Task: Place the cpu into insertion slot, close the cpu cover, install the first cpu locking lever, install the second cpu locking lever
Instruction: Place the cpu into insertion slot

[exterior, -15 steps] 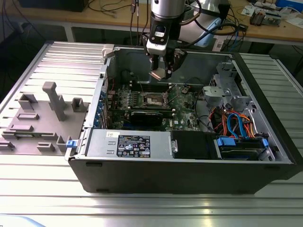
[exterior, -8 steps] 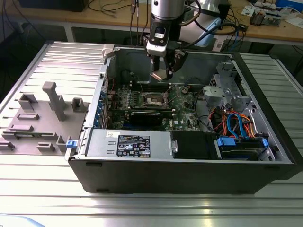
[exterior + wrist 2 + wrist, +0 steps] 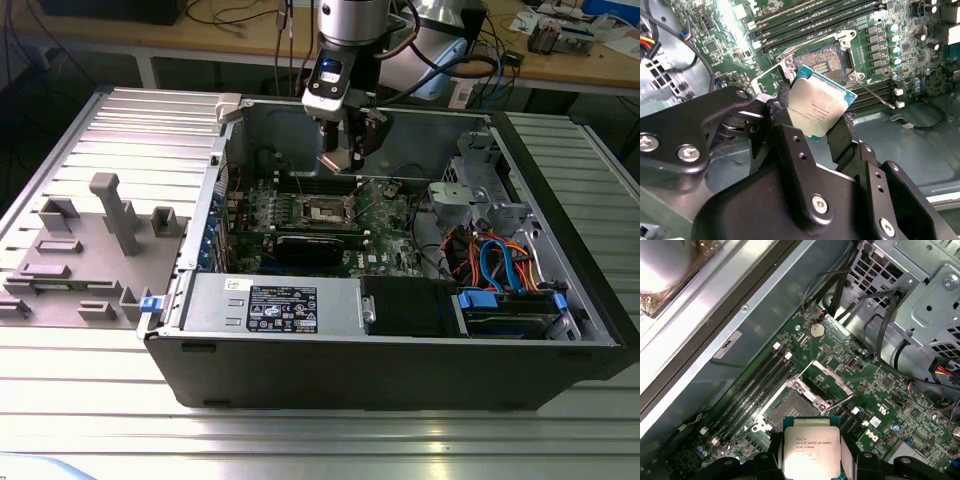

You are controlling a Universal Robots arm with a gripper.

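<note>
The cpu [image 3: 817, 105], a flat silver square with a thin green rim, hangs tilted in the air with my gripper [image 3: 815, 120] shut on two of its opposite edges. In the first wrist view the cpu [image 3: 810, 442] sits just in front of the insertion slot [image 3: 790, 410], whose dark centre lies bare. The cpu cover [image 3: 835, 375] stands flipped open beside the slot. The insertion slot [image 3: 822, 60] lies a short way beyond the chip. In the exterior view my gripper [image 3: 343, 152] hovers above the insertion slot [image 3: 330, 210], inside the open computer case.
Long black memory slots [image 3: 755, 385] run beside the socket. A black graphics card [image 3: 320, 245] lies in front of it. A metal drive cage [image 3: 475, 190] and coloured cables [image 3: 495, 260] fill the case's right side. A grey fixture [image 3: 95, 250] stands on the table to the exterior view's left.
</note>
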